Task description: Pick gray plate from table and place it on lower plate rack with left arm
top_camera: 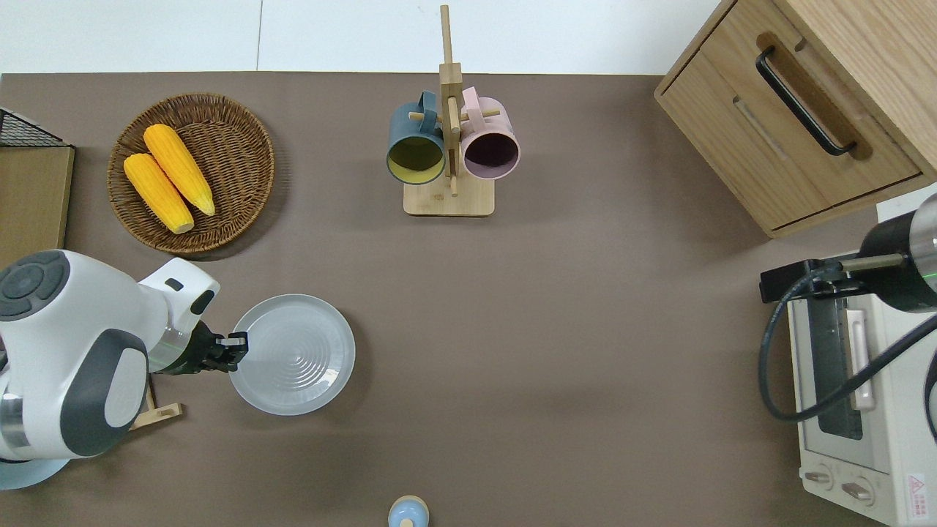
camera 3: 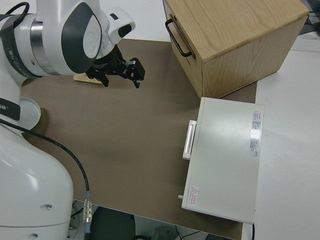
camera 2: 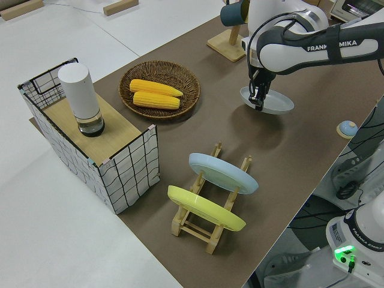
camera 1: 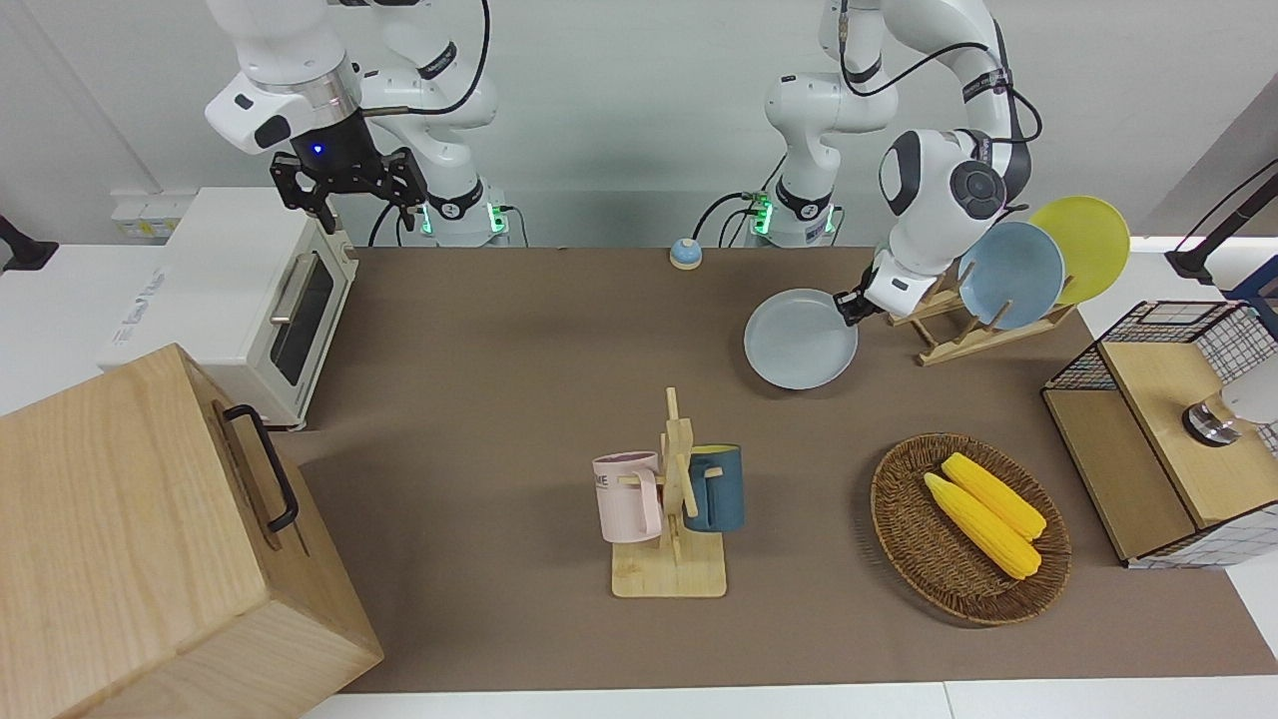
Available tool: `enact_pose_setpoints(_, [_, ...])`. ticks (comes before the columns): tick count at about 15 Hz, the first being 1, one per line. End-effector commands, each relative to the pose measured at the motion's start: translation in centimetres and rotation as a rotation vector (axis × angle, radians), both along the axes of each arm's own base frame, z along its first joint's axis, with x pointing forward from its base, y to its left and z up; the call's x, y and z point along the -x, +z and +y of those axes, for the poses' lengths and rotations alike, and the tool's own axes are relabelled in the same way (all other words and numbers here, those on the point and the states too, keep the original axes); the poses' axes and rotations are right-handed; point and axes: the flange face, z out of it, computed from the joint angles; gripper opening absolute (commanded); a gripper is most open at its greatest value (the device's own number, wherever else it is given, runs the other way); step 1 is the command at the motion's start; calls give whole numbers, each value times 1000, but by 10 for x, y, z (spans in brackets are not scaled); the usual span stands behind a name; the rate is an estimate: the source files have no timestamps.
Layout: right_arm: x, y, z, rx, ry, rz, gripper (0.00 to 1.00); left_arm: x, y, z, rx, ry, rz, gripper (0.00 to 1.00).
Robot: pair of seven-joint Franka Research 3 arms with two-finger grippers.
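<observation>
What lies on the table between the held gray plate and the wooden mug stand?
Nothing: in the overhead view only bare brown table separates the gray plate, held at its rim by the left gripper, from the mug stand.

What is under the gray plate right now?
The gray plate hangs lifted, pinched at its rim by the left gripper. Under it the side view shows only bare table and the plate's shadow; the overhead view hides the patch directly below.
</observation>
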Motion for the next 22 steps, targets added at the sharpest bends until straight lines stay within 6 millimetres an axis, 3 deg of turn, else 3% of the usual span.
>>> enact_pose_setpoints(1, [2,3,-1,-17,-14,7,990,-7,38,11,-55,-23,16,0])
enact_pose_setpoints(6, [2,3,-1,-17,-14,7,990,-17,97,43,-257,-70,27,0])
enact_pose_setpoints(10, [2,3,-1,-17,-14,7,990,-15,126,60,-414,-104,59,0])
enact_pose_setpoints(22, [2,3,-1,-17,-14,7,990,-4,153,90,-799,-182,167,0])
